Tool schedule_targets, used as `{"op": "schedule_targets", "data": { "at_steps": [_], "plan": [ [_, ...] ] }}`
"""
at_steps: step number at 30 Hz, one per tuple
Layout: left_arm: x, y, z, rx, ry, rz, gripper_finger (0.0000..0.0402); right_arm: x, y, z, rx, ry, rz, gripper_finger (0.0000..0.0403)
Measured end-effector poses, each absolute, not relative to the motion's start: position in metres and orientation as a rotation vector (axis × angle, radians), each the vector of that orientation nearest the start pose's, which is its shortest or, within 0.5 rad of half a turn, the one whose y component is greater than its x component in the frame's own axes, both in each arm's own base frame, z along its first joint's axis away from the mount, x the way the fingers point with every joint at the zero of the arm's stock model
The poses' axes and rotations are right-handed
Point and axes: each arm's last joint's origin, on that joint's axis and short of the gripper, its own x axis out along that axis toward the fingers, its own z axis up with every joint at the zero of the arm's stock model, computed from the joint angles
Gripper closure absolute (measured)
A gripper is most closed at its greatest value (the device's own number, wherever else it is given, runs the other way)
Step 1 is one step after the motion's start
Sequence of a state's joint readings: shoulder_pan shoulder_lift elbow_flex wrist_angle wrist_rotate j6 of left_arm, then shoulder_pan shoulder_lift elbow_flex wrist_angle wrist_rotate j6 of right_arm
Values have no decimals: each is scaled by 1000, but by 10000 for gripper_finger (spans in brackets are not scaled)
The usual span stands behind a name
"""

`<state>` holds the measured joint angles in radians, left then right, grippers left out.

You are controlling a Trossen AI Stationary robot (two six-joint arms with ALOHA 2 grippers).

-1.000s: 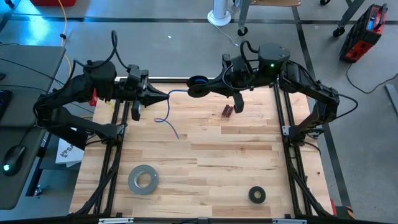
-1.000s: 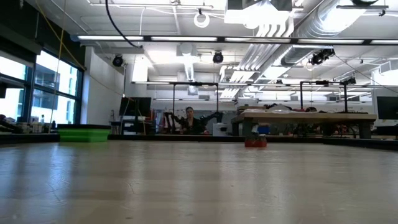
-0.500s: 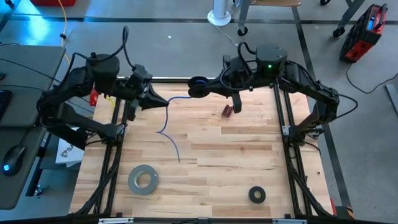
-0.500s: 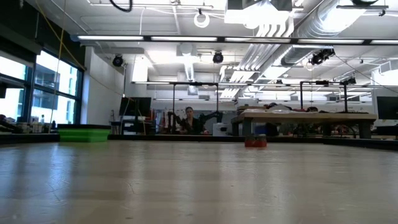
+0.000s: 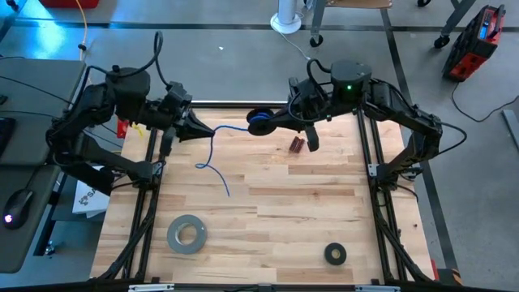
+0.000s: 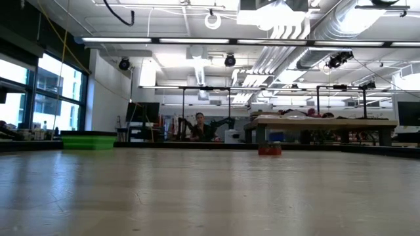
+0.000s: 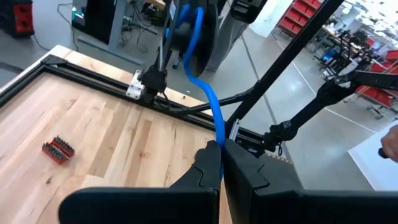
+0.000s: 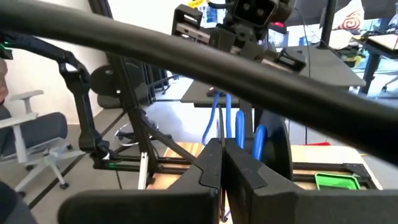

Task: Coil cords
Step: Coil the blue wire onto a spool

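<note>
The thin blue cable (image 5: 217,154) runs from a small coil (image 5: 259,122) at my right gripper (image 5: 253,122) across to my left gripper (image 5: 209,130). From there its free tail (image 5: 212,174) trails toward the table's near side. Both grippers are above the table's far part and the left is shut on the cable, the right on the black spool that carries it. The left wrist view shows the coil (image 7: 186,31) wound on the black spool that the right gripper holds. The low view shows no cable and no gripper. My left gripper pinches the cable's straight run (image 7: 215,134) between its two fingers, a short way from the coil. The fingers come level from the table's left and lie across the cable. The stretch to the coil is lifted clear and gently bowed; the tail trails beyond the hold. My right gripper is shut with blue loops (image 8: 257,142) of the coil on the spool beside its fingers (image 8: 211,163). The fingers point toward the table's left. The exact place of the pinch is hidden by the fingers. The coil is lifted clear of the table.
A red bit holder (image 5: 298,144) lies on the wooden table (image 5: 308,211) near my right gripper. A grey tape roll (image 5: 186,233) lies near left and a black tape ring (image 5: 335,254) near right. A person shows far behind the table (image 6: 199,126).
My right gripper has brought the coil slightly toward the table's near edge. My left gripper has drawn back a little toward the table's left, still shut on the cable. The free tail has swung, reaching farther toward the near edge and then drawing back.
</note>
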<state>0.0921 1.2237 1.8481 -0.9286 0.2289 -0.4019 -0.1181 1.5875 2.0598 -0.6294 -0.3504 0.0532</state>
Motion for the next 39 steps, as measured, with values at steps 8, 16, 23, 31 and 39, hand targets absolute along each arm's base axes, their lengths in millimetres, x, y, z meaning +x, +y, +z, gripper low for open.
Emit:
{"op": "schedule_targets", "data": {
  "at_steps": [8,16,23,31,39],
  "plan": [
    [193,17,518,-476,323,-92,401,312,-26,510,128,216,248,403],
    [215,26,531,-449,332,-170,401,326,-17,500,163,258,328,403],
    [224,36,539,-415,353,-187,401,327,-8,499,170,266,393,403],
    [235,45,542,-391,351,-222,401,330,-3,499,183,251,410,403],
    [252,50,537,-347,351,-263,401,336,-3,500,185,220,433,403]
  ]
}}
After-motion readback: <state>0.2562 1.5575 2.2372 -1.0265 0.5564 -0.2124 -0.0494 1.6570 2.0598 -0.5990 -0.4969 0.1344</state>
